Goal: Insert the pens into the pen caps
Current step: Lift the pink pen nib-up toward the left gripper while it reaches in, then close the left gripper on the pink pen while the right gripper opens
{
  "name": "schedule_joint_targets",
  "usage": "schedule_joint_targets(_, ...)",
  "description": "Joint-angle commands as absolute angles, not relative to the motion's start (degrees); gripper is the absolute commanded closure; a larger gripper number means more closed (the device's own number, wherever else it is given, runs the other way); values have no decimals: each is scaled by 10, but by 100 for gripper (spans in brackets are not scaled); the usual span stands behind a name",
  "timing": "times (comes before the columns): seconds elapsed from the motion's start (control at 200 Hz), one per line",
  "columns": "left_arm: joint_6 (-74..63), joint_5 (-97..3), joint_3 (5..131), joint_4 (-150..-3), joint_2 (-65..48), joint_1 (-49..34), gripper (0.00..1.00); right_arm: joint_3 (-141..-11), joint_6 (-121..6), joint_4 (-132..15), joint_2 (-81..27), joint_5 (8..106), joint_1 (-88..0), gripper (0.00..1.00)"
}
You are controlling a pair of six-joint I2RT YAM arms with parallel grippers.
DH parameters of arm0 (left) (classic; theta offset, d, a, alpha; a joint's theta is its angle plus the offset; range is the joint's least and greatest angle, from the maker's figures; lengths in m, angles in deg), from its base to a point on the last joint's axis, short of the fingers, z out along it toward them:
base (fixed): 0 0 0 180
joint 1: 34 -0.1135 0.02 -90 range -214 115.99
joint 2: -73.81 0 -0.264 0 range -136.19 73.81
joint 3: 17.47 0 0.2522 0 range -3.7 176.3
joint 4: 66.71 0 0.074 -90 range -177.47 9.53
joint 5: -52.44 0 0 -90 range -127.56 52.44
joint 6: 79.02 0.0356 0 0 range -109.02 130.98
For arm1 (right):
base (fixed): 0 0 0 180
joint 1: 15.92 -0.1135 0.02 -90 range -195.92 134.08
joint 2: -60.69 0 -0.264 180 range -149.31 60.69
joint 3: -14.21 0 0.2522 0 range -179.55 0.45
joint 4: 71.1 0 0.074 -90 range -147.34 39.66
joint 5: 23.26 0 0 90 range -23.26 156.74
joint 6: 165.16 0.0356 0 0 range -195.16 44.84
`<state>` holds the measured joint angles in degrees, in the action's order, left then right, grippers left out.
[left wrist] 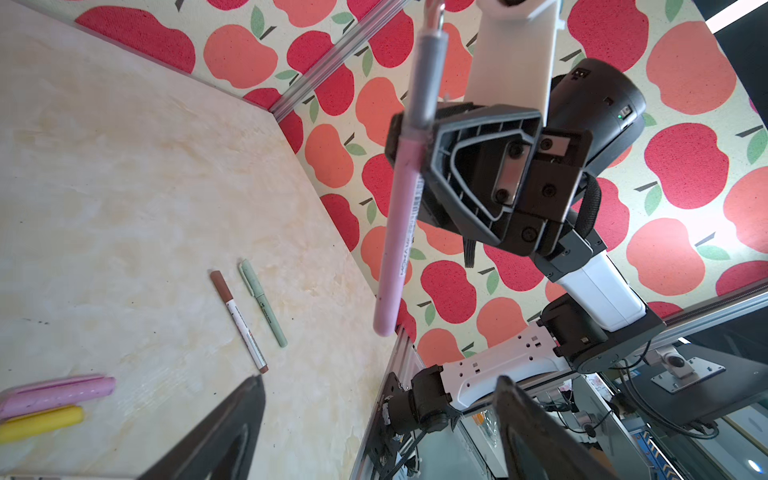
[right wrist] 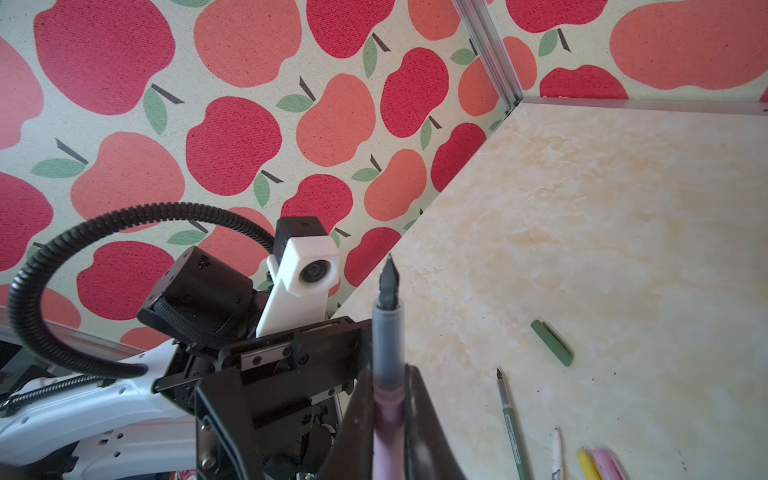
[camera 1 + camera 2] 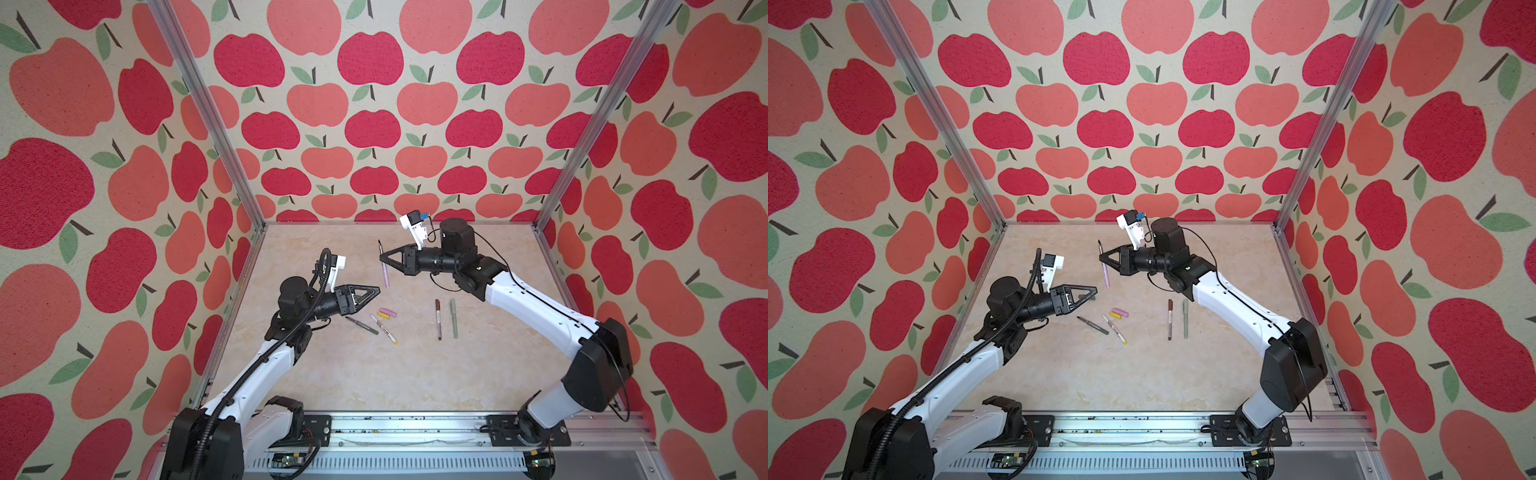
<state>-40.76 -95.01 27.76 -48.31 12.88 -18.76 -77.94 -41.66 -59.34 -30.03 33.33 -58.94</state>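
My right gripper (image 3: pixel 381 258) (image 2: pixel 388 392) is shut on the lilac-pink pen (image 3: pixel 386 276) (image 2: pixel 388 332), holding it above the table with its dark tip pointing away from the front rail. My left gripper (image 3: pixel 377 289) (image 1: pixel 380 380) hovers open and empty below and left of it, above the lilac-pink cap (image 3: pixel 388 311) (image 1: pixel 62 390) and yellow cap (image 3: pixel 382 315) (image 1: pixel 41 422), which lie side by side. A dark green pen (image 3: pixel 362 325) and a white-and-yellow pen (image 3: pixel 384 328) lie uncapped beside them. A dark green cap (image 2: pixel 552 343) lies apart on the table.
A brown pen (image 3: pixel 438 319) and a sage green pen (image 3: pixel 454 318) lie parallel to the right, each with its cap on. The marbled table (image 3: pixel 374 374) is enclosed by apple-patterned walls (image 3: pixel 374 124) with metal posts (image 3: pixel 582 137). A rail (image 3: pixel 395 428) runs along the front edge.
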Motion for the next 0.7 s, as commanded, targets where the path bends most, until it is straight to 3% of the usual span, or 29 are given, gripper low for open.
schedule_joint_targets(0.0, -439, -955, 293, -418, 118, -181, 16, -777, -405, -613, -308, 321, -600, 95)
schedule_joint_targets(0.695, -495, -955, 307, -344, 55, -169, 51, -775, -420, -604, -320, 329, -614, 95)
